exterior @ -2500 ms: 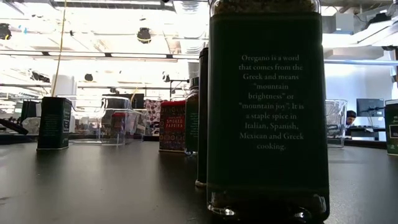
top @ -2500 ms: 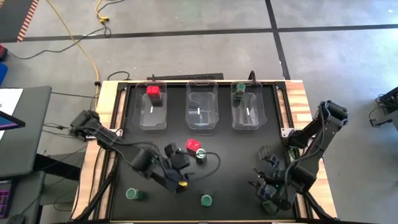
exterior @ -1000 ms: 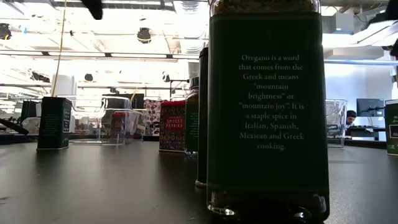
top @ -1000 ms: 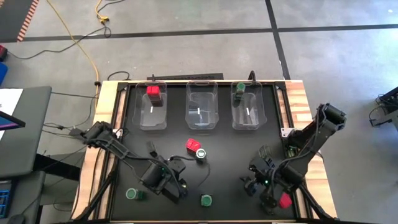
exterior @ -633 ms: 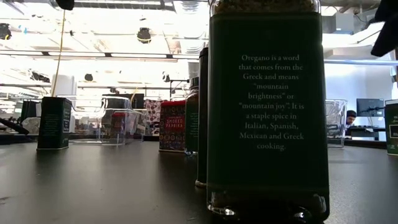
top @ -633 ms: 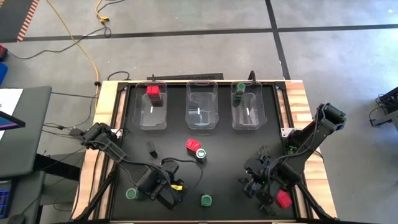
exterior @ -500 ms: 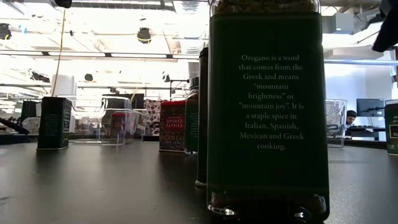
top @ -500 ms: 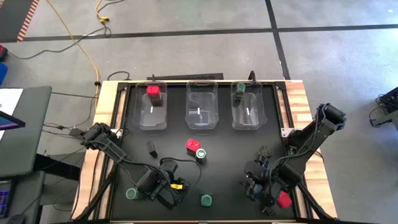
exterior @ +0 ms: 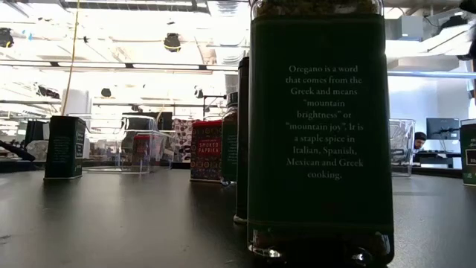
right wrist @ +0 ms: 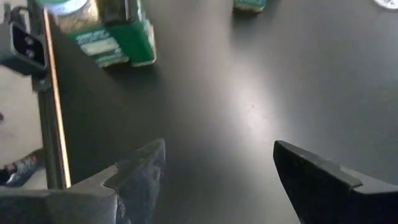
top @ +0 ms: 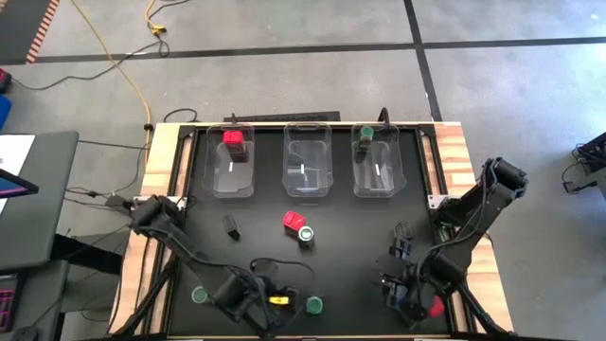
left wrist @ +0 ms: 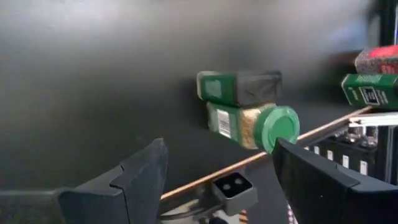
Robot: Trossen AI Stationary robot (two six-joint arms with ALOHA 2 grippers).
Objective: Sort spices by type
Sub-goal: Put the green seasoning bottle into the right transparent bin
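Observation:
My left gripper [top: 284, 305] hangs open near the table's front edge, just left of a green-lidded jar [top: 313, 305]. In the left wrist view that jar [left wrist: 255, 124] stands beside a dark-topped green container [left wrist: 239, 87], ahead of my open gripper [left wrist: 219, 149]. My right gripper [top: 396, 289] is open at the near right, with bare tabletop between its fingers [right wrist: 219, 149] and a red container [top: 434, 308] beside it. Mid-table stand a dark container [top: 230, 225], a red one [top: 294, 221] and a green-lidded jar [top: 306, 235]. Another green jar [top: 200, 296] stands near left.
Three clear bins line the far edge: the left bin [top: 234, 175] holds a red-topped container, the middle bin [top: 308, 180] shows nothing inside, the right bin [top: 377, 175] holds a green jar. A small camera [left wrist: 233, 186] sits at the front edge.
My left gripper has gone toward the table's near edge, toward the green-lidded jar at the front, sinking a little and rolling about its own line. My right gripper has rolled roughly in place. No container has moved.

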